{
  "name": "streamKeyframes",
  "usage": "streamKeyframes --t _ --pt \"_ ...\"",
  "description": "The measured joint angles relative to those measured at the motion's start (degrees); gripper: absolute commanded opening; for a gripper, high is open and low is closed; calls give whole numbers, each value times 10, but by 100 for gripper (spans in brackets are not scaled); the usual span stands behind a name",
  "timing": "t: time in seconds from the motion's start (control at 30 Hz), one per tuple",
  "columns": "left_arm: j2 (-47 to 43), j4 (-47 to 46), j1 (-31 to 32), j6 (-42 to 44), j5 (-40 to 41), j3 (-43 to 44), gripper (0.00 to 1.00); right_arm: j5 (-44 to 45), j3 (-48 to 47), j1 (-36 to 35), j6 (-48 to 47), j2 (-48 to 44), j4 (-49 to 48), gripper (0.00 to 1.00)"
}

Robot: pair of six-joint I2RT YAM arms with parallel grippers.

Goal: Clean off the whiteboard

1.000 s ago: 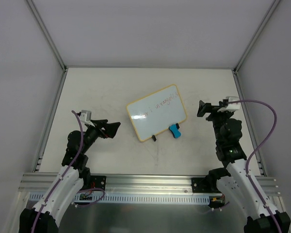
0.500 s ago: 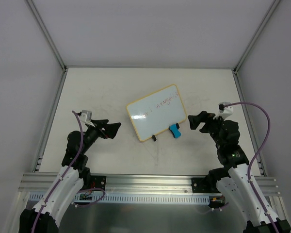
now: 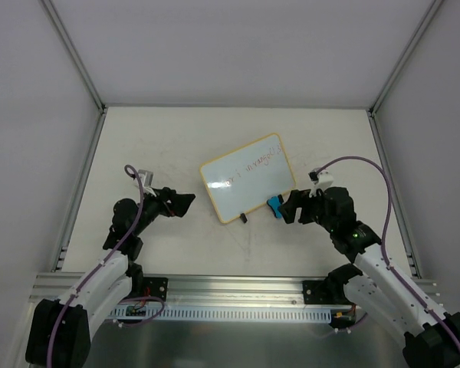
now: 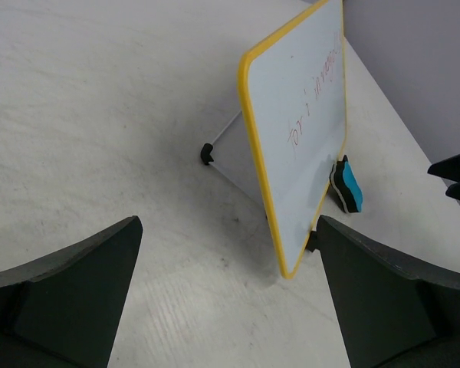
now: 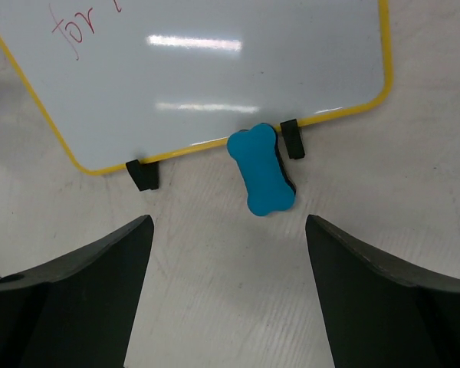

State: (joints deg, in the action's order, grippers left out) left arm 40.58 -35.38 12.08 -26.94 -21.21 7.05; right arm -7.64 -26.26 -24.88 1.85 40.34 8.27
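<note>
The whiteboard (image 3: 247,178) stands tilted on black feet mid-table, yellow-framed, with faint red writing; it also shows in the left wrist view (image 4: 307,130) and the right wrist view (image 5: 207,69). A blue bone-shaped eraser (image 3: 275,206) lies at its near right foot, seen in the right wrist view (image 5: 262,170) and the left wrist view (image 4: 347,185). My right gripper (image 3: 287,207) is open and empty, just right of the eraser, fingers (image 5: 383,299) straddling bare table short of it. My left gripper (image 3: 185,201) is open and empty, left of the board's near left corner.
The pale table (image 3: 169,146) is edged by aluminium rails (image 3: 83,184) on both sides and the near edge. White walls enclose the cell. The board's rear stand and foot (image 4: 207,153) show behind it.
My right gripper has swung left and down from beside the board's right edge to just right of the eraser. My left gripper has shifted slightly right, toward the board.
</note>
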Motion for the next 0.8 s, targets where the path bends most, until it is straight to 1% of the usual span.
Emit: streamKeyframes --t 0.1,0.27,0.37,0.43,0.6,0.8 --pt "43 -22 0 -1 -7 8 99 20 0 -25 -1 6 -2 83" --pt "110 -80 0 -2 -10 28 99 51 18 -29 -4 32 -34 83" --pt "149 -113 0 -1 -13 50 99 68 25 -30 -5 57 -43 87" --pt "170 -129 0 0 -19 65 99 71 28 -32 -10 71 -53 87" --pt "240 -188 0 0 -45 93 99 75 48 -40 -30 78 -110 82" --pt "305 -232 0 -1 -72 100 99 77 80 -52 -46 93 -167 82"
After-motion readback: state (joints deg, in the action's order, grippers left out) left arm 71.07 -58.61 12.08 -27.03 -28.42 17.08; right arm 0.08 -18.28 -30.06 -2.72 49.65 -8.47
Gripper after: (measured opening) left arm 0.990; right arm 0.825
